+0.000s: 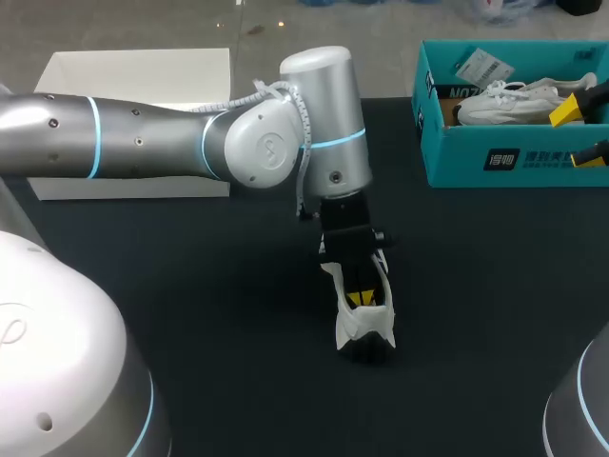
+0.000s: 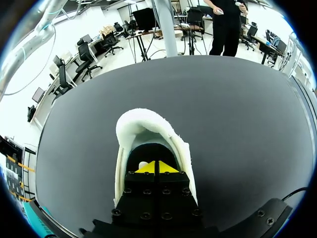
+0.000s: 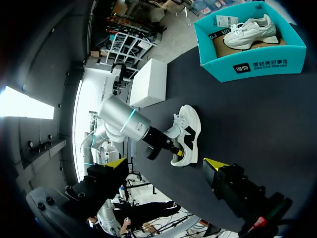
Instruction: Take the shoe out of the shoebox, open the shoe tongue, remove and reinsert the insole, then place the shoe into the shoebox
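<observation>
- You had one shoe [image 1: 357,324] out on the desk [image 1: 190,286]. The left jaws sat down inside it, clenched tip to tip; insole grip not visible.
- Right jaws hung released, holding nothing, with the shoebox [image 1: 514,162] ahead of them.
- Likely left for you: insole out and back, shoe into box.
- A second shoe [image 1: 504,100] lay in that box, crowding it; white box [image 1: 143,81] well apart from left jaws.

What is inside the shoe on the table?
The left gripper sits inside the shoe, its fingers together; whatever lies beneath it is hidden.
</observation>
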Tool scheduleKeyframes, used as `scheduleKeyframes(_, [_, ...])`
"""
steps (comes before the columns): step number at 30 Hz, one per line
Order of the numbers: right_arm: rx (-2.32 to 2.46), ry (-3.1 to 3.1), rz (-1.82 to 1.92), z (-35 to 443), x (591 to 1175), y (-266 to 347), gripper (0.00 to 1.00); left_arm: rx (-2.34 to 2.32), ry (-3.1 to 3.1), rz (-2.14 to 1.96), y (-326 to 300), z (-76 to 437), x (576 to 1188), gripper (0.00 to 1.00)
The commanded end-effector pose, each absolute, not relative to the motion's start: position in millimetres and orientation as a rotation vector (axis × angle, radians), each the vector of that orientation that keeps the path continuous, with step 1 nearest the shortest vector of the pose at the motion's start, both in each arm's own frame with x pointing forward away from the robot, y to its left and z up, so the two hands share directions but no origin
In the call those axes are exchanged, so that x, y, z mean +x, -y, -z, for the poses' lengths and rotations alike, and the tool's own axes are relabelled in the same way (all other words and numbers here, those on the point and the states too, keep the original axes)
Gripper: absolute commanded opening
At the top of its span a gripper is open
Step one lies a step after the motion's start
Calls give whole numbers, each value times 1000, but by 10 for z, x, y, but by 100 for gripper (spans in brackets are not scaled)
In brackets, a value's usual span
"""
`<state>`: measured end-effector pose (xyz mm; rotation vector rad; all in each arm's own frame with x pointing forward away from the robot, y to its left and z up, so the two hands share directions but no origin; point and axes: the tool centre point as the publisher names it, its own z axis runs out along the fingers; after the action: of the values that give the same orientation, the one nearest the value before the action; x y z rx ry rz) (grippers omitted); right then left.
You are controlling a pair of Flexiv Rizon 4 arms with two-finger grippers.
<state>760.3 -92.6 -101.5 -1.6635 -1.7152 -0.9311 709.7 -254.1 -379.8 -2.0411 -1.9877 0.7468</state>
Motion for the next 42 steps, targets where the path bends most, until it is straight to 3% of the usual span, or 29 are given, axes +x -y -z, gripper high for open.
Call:
scheduleKeyframes(1, [-1667,1716,928,1018,7606,918,100,-2044,1983,-735,2591,3855,7099,0])
scheduleKeyframes(12, [-1667,1716,928,1018,7606,918,100,-2178,2080,-592,2478,3444,7053,0])
scheduleKeyframes(19, [-1667,1716,928,1018,7606,918,100,-2285,2077,-498,2543,3529,7016,0])
scheduleKeyframes(22, [-1667,1716,928,1018,7606,918,100,-2175,2009,-683,2590,3562,7059,0])
scheduleKeyframes(34, [-1667,1716,928,1018,7606,918,100,-2175,2009,-683,2590,3562,7059,0])
scheduleKeyframes(42, [-1667,1716,928,1018,7606,918,100,-2300,2146,-459,2613,3672,7145,0])
